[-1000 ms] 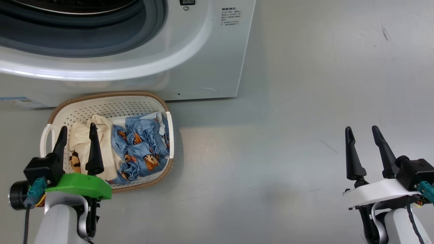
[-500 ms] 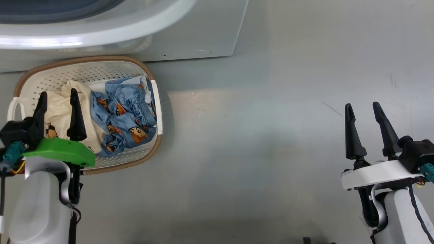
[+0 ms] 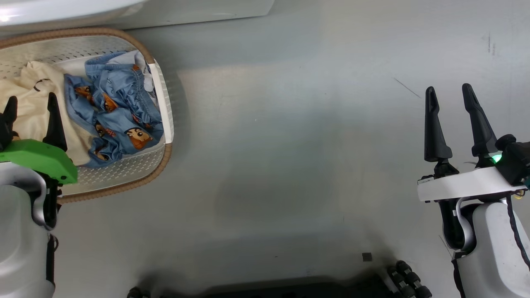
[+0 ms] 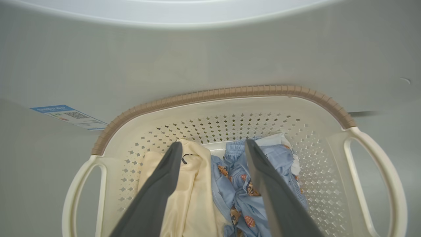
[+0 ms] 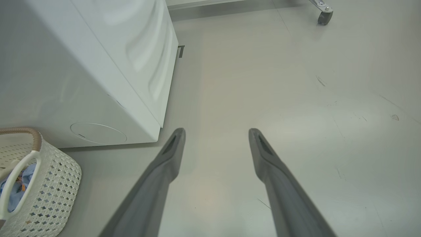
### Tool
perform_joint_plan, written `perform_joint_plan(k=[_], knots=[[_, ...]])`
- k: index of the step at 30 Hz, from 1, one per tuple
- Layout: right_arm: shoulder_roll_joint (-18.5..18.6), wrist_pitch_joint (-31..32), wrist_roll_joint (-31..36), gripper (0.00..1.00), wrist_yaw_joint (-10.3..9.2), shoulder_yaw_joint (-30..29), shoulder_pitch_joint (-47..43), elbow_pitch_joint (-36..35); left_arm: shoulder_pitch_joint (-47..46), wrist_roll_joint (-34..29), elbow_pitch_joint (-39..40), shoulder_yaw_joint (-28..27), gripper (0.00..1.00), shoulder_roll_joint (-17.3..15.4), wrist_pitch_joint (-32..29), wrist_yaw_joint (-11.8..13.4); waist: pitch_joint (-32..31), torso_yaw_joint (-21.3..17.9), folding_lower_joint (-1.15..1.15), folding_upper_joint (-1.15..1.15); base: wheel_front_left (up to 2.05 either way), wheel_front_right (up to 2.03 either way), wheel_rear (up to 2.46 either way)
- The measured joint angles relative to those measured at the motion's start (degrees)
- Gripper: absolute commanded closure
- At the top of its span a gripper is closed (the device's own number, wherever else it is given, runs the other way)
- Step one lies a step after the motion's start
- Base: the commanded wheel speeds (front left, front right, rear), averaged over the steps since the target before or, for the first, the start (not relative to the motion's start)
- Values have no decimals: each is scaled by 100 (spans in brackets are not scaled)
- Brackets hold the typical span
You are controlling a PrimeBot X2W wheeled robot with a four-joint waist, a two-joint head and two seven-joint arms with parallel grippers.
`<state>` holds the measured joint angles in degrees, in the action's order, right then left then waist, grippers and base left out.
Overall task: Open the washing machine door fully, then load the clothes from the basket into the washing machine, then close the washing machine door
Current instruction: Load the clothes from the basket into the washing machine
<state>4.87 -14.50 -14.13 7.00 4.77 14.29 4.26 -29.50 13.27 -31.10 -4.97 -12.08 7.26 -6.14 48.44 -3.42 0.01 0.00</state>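
Observation:
The cream basket point(image 3: 165, 149) with its brown rim stands on the floor just in front of the white washing machine point(image 3: 198, 8). In it lie the clothes: a cream garment point(image 3: 29, 95) on the left and light blue printed garments point(image 3: 120, 103) on the right. My left gripper point(image 3: 31, 101) hangs open above the cream garment, apart from it. The left wrist view shows its fingers point(image 4: 164, 184) spread over both garments inside the basket point(image 4: 230, 93). My right gripper point(image 3: 449, 89) is open and empty over bare floor, far right of the basket. The washing machine door is out of view.
Grey floor point(image 3: 290, 145) stretches between the basket and my right arm. A blue label sticker point(image 4: 69, 117) sits low on the machine's front. My dark base point(image 3: 290, 287) shows at the bottom edge. A caster wheel point(image 5: 324, 16) stands far off beyond the machine's side point(image 5: 98, 65).
The head camera has tipped down and turned, so basket and machine slid up and left in the picture. Both grippers stay open, the left one still above the basket.

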Motion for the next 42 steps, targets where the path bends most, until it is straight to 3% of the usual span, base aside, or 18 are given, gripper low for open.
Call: perform_joint_plan(k=[13, 26, 42], knots=[[-92, 0, -48, 0, 0, -4, 137, -23, -603, -367, -699, 34, 0, -353, -477, 323, 705, -300, 0, 0, 0, 0, 0], [-122, 0, -91, 0, 0, -7, 258, -16, -956, -736, -1308, 124, 0, -420, -804, 962, 965, -414, 0, 0, 0, 0, 0], [-135, 0, -98, 0, 0, -23, 258, -5, -1385, -832, -1851, 109, 0, -488, -1179, 1102, 1080, -489, -1, 0, 0, 0, 0]])
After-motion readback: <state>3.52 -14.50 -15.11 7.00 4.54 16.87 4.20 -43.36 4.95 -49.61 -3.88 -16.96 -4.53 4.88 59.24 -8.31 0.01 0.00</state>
